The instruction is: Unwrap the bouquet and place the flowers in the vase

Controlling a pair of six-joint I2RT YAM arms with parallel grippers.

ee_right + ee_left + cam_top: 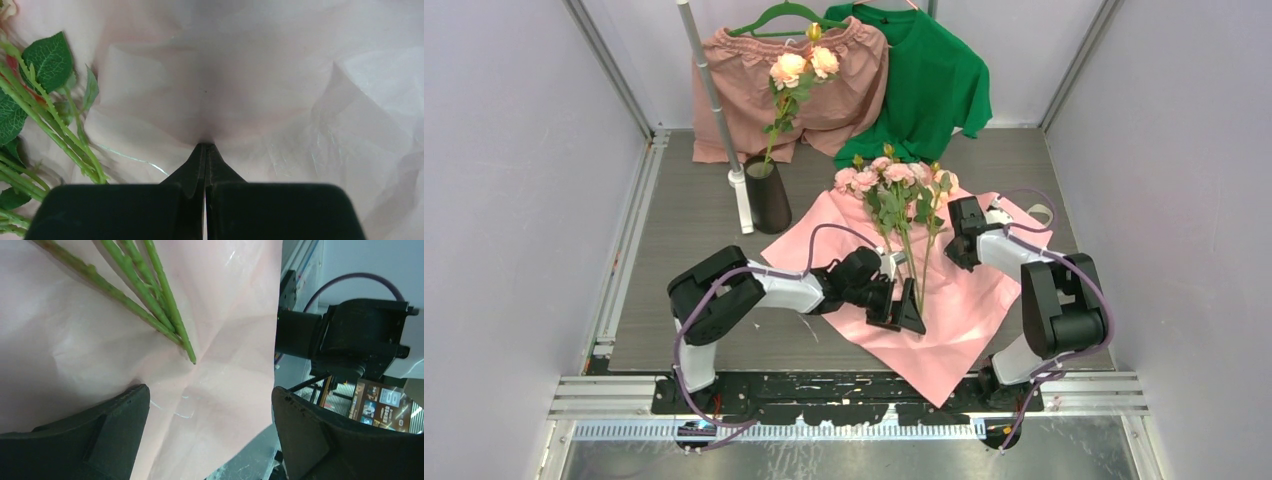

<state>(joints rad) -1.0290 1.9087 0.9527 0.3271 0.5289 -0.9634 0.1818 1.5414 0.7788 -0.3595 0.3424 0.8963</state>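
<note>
The bouquet is unwrapped. Its salmon-pink paper (969, 300) lies spread flat on the table. On it lie the flowers (894, 180), pink roses with their heads to the back and long green stems (911, 255) pointing to the front. My left gripper (902, 312) (210, 430) hovers open just past the stem ends (150, 305), nothing between its fingers. To the right of the stems, my right gripper (956, 260) (205, 146) is shut, with a pucker of the paper (250, 75) pinched at its tips. The black vase (767, 195) stands at the back left.
Peach-cream roses (802, 65) stand in the vase. A grey pole (714, 100) on a white base rises right beside it. Pink shorts (744, 110) and a green shirt (934, 80) hang at the back wall. A cream ribbon loop (1041, 212) lies by the paper's right corner.
</note>
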